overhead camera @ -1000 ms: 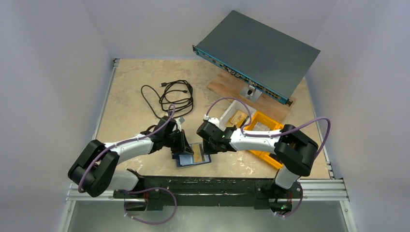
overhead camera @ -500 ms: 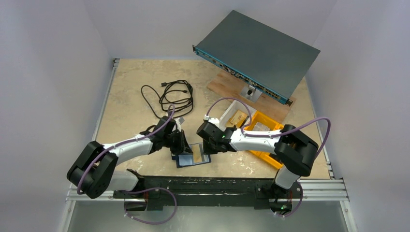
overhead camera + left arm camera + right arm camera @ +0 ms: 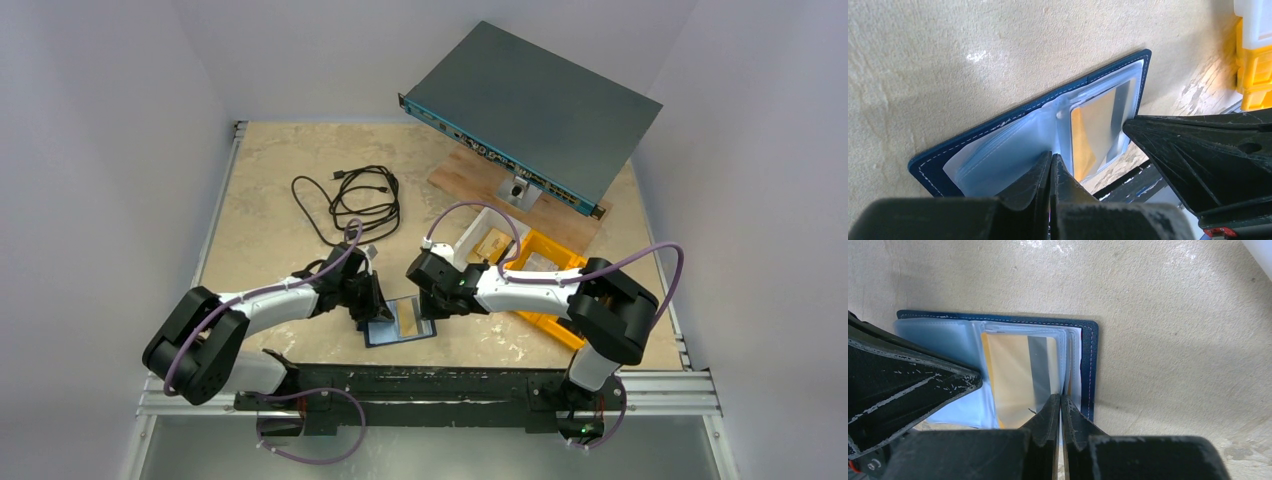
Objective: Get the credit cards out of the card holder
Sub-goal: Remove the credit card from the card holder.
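Observation:
The card holder (image 3: 400, 322) lies open near the table's front edge, with a navy cover (image 3: 1089, 365) and pale blue plastic sleeves (image 3: 1008, 150). A yellow and grey credit card (image 3: 1018, 370) sits inside the top sleeve on the right half and also shows in the left wrist view (image 3: 1095, 125). My left gripper (image 3: 1051, 156) is shut, its tips resting on the sleeves at the fold. My right gripper (image 3: 1060, 397) is shut, its tips at the right edge of the card's sleeve. In the top view the left gripper (image 3: 375, 308) and the right gripper (image 3: 432, 305) flank the holder.
Yellow bins (image 3: 545, 290) and a white bin (image 3: 485, 240) stand right of the holder. A coiled black cable (image 3: 355, 200) lies behind it. A grey rack device (image 3: 530, 110) leans on a wooden board (image 3: 470, 170) at the back right. The metal rail (image 3: 430, 380) lines the front edge.
The left arm's elbow has shifted very slightly. Both grippers stay shut at the open card holder, which has not moved.

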You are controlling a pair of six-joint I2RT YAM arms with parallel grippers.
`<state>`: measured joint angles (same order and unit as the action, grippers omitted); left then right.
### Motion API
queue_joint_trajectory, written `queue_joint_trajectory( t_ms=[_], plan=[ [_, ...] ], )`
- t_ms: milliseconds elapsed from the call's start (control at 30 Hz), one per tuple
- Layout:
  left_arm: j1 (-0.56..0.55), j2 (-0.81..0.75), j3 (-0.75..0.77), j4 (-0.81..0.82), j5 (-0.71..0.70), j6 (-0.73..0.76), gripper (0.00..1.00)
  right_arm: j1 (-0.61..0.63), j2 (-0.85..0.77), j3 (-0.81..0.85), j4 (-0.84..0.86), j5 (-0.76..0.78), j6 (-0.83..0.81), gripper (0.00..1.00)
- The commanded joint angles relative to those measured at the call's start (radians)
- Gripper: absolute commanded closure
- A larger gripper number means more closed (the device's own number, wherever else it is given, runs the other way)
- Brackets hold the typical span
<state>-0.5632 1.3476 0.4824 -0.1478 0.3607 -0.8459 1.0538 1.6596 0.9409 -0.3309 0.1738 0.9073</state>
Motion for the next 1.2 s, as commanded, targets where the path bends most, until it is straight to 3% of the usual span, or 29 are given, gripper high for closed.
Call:
queue_joint_trajectory(
  t_ms=[0,600,1167],
  plan=[
    [0.005,0.026,0.011,-0.018,-0.078,0.028,1.0,0.017,-0.009,0.032,-0.081,0.049,-0.015,1.0],
    [0.005,0.056,0.008,0.03,-0.013,0.031,1.0,0.068,0.113,0.081,-0.041,-0.008,0.011,1.0],
    [0.03,-0.156,0.012,-0.072,0.013,0.032,0.92,0.042,0.153,-0.016,0.029,-0.062,0.053,1.0]
  ],
)
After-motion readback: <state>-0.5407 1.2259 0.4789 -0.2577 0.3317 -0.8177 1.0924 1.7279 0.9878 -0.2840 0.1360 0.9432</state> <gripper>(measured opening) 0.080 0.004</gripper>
